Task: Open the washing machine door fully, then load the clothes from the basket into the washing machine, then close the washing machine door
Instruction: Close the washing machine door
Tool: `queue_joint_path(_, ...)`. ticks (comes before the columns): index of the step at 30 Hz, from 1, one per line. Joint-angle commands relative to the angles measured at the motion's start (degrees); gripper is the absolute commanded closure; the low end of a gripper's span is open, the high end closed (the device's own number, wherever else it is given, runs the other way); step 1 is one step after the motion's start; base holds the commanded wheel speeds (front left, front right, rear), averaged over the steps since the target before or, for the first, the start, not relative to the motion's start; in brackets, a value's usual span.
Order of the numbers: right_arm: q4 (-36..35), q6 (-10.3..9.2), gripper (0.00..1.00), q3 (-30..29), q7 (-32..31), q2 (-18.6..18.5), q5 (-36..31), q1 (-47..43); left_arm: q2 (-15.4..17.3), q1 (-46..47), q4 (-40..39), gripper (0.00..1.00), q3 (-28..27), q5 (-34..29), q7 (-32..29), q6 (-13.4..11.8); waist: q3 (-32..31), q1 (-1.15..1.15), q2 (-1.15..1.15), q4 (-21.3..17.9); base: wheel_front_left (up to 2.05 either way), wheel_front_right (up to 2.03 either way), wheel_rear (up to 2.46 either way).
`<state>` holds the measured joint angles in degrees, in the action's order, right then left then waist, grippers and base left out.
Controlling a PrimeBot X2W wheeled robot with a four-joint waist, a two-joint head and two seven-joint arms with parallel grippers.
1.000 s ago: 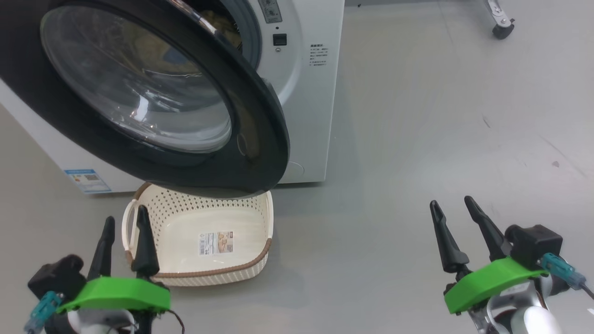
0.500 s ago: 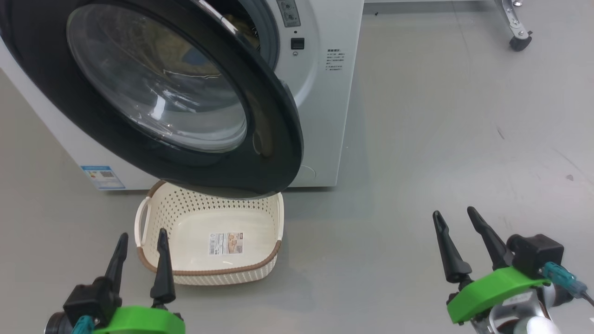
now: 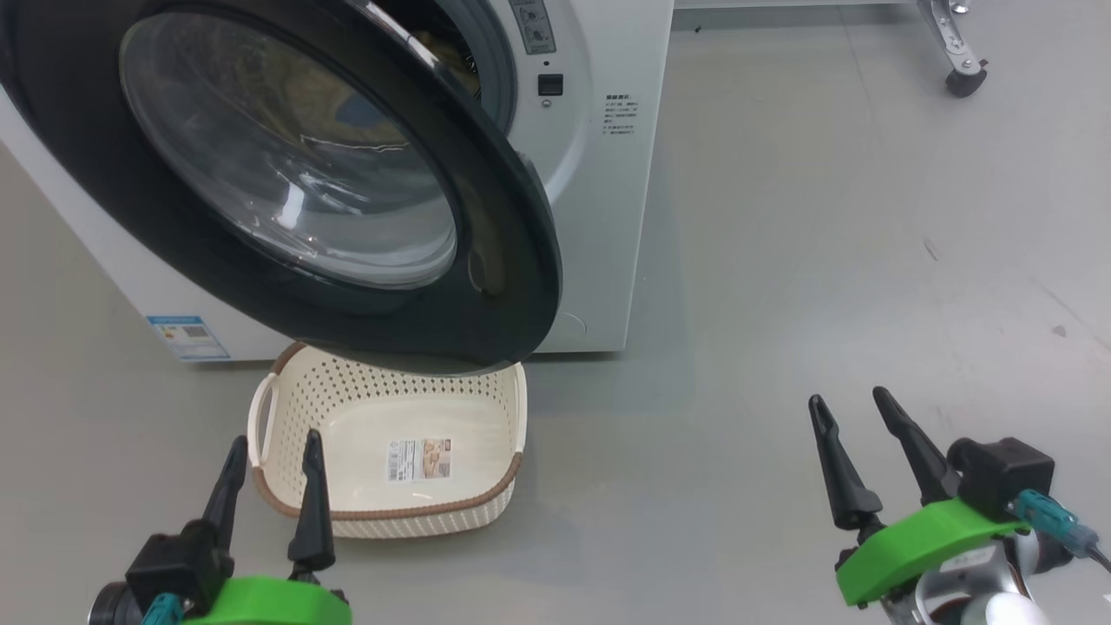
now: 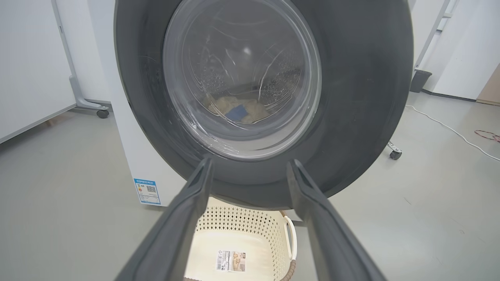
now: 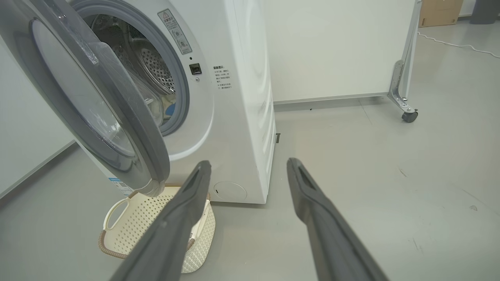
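The washing machine stands at the upper left, and its door hangs partly open, swung out over the basket. The basket sits on the floor below the door and holds just a label. The clothes, cream with a blue patch, lie inside the drum and show through the door glass. My left gripper is open, low at the basket's near left corner, pointing at the door and apart from it. My right gripper is open over bare floor to the right, holding nothing.
A blue sticker marks the washer's lower front. A caster of a wheeled panel frame stands at the far right. A white cable lies on the grey floor beyond the machine.
My left gripper has sunk lower in the head view and drawn back from the basket. The head camera shifted a little. The door, the basket and my right gripper stay put.
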<state>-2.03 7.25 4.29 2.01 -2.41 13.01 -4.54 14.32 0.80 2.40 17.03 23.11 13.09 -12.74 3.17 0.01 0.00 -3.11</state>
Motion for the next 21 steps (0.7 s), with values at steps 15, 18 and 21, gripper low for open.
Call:
queue_joint_path(15, -2.4, 0.24, 0.02, 1.2, -0.2, -0.5, 0.0, 0.9, 1.1, 1.6, -1.5, 0.00, -1.3, 0.0, 0.2, -0.7, -0.3, -0.01, 0.00, -0.5, 0.00, 0.00, 0.00)
queue_joint_path(18, -2.2, 0.24, 1.00, 0.9, -0.1, -0.5, 0.3, 1.0, 1.1, 1.6, -1.5, 0.00, -1.2, 0.1, 0.2, -0.7, -0.3, -0.01, 0.00, -0.4, 0.00, 0.00, 0.00)
queue_joint_path(21, -1.9, 0.24, 1.00, 0.9, -0.2, -0.5, 0.4, 1.3, 1.1, 1.7, -1.4, 0.00, -1.1, 0.2, 0.2, -0.7, -0.4, -0.01, 0.00, -0.2, 0.00, 0.00, 0.00)
